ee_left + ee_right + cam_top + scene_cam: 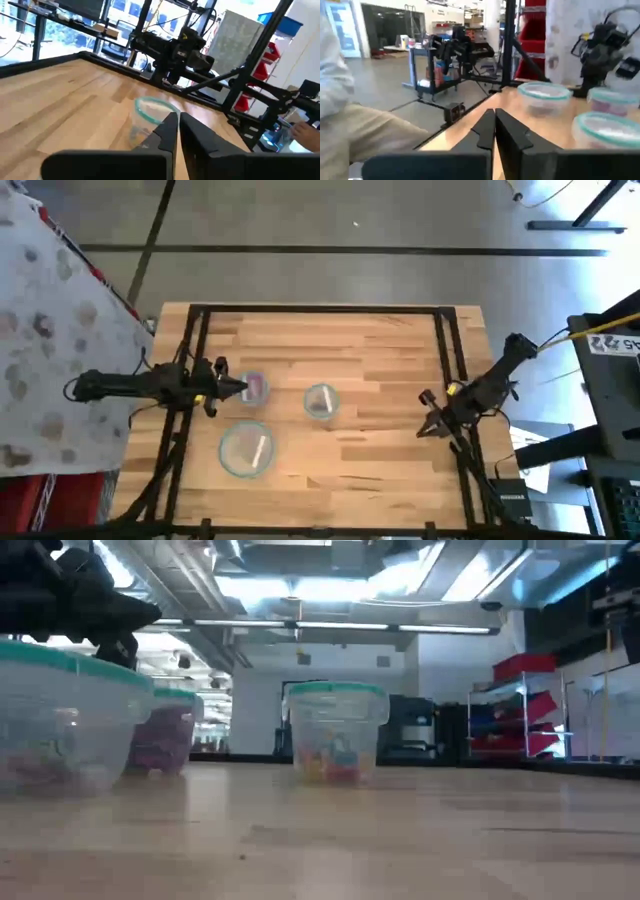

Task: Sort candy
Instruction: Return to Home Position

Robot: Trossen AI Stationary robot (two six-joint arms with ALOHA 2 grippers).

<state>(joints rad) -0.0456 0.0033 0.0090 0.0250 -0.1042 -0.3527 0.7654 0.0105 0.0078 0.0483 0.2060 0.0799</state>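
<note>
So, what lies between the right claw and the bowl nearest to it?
Only bare table lies between the right claw and that bowl, as the high view shows.

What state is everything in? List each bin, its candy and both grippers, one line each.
Purple-candy bin: lid on, upright, purple candy inside.
Middle small bin: lid on, upright, mixed coloured candy inside.
Large bin: lid on, upright; contents unclear.
Left gripper: shut, empty, by the purple-candy bin.
Right gripper: shut, empty, at the table's right edge.
</note>
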